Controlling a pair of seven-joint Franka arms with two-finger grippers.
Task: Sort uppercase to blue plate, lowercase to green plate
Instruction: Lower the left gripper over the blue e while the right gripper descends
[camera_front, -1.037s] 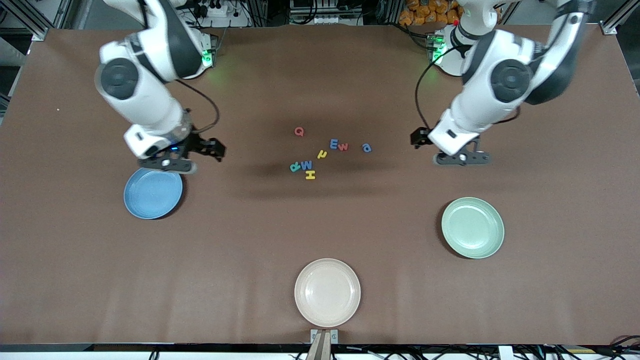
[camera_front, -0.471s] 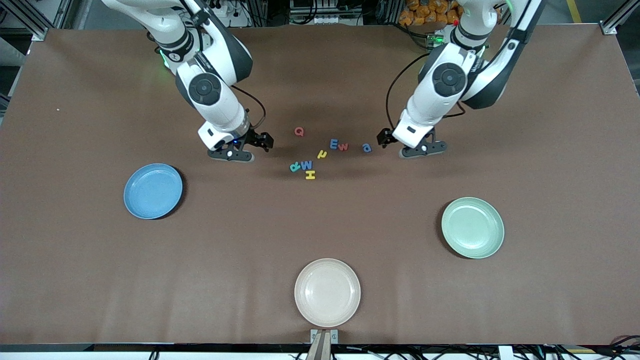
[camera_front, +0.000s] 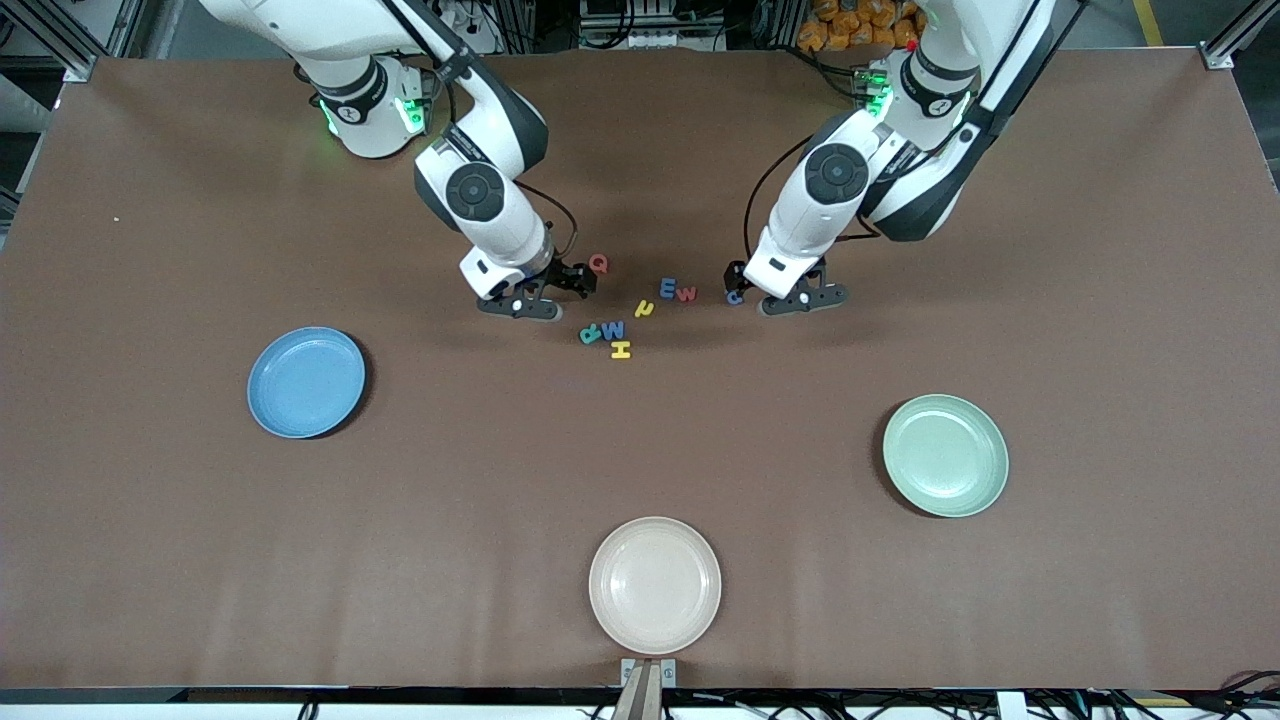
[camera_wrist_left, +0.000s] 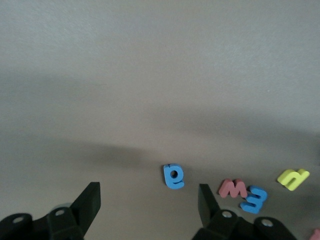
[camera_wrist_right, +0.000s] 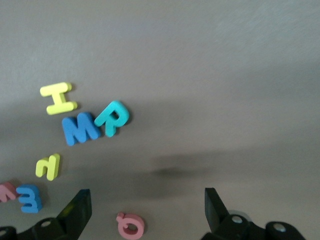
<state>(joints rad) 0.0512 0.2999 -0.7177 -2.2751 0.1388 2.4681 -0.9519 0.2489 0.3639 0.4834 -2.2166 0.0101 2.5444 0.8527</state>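
The foam letters lie in a loose cluster mid-table: red Q (camera_front: 598, 263), blue E (camera_front: 667, 288), red w (camera_front: 686, 294), yellow hooked letter (camera_front: 644, 308), blue M (camera_front: 613, 329), teal R (camera_front: 590, 334), yellow H (camera_front: 621, 349). My right gripper (camera_front: 575, 281) hangs open low beside the Q (camera_wrist_right: 131, 225), which lies between its fingers' line. My left gripper (camera_front: 738, 287) is open over the blue rounded letter (camera_wrist_left: 173, 176), partly covering it in the front view. The blue plate (camera_front: 306, 382) at the right arm's end and the green plate (camera_front: 945, 455) at the left arm's end hold nothing.
A cream plate (camera_front: 655, 585) sits nearest the front camera, at the table's middle edge. Brown table surface (camera_front: 480, 480) stretches between the plates and the letter cluster.
Both arms swung inward to the letter cluster: the right gripper from above the blue plate to the Q, the left gripper to the blue rounded letter. No letter has moved.
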